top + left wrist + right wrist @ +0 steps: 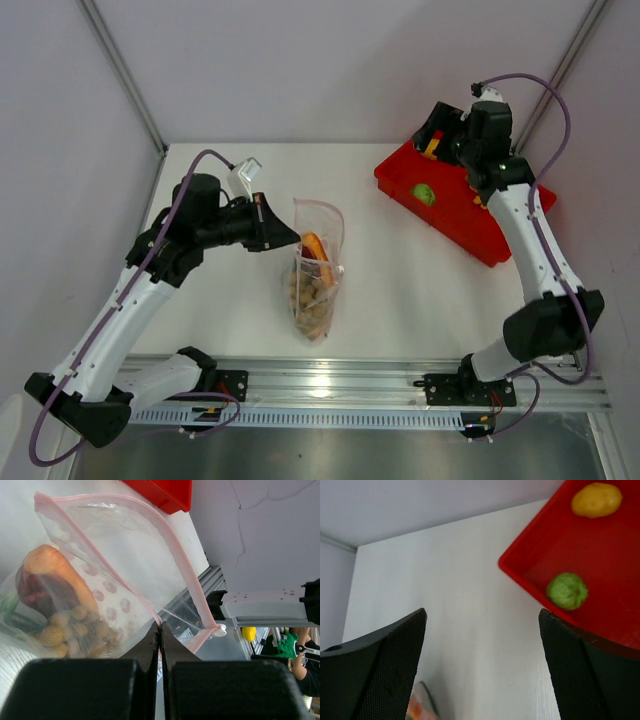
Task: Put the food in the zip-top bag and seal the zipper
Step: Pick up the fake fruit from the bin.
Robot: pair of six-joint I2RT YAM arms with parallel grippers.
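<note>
One bag [318,270]: clear, mouth gaping, pink zipper [125,500], orange and tan food [55,572] inside.
Left hand [160,630]: clamped on zipper.
Right hand [482,612]: apart.

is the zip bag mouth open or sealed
Open. In the left wrist view the two pink strips of the zipper bow apart at the mouth of the zip-top bag; the left gripper pinches one edge.

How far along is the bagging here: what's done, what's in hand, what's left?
Done: an orange piece, a purple-red piece and a grape bunch lie inside the zip-top bag. In hand: the left gripper is shut on the bag's mouth edge; the right gripper hangs open above the red tray. Left: a green piece and a yellow fruit sit in the tray, and the zipper gapes unsealed.
</note>
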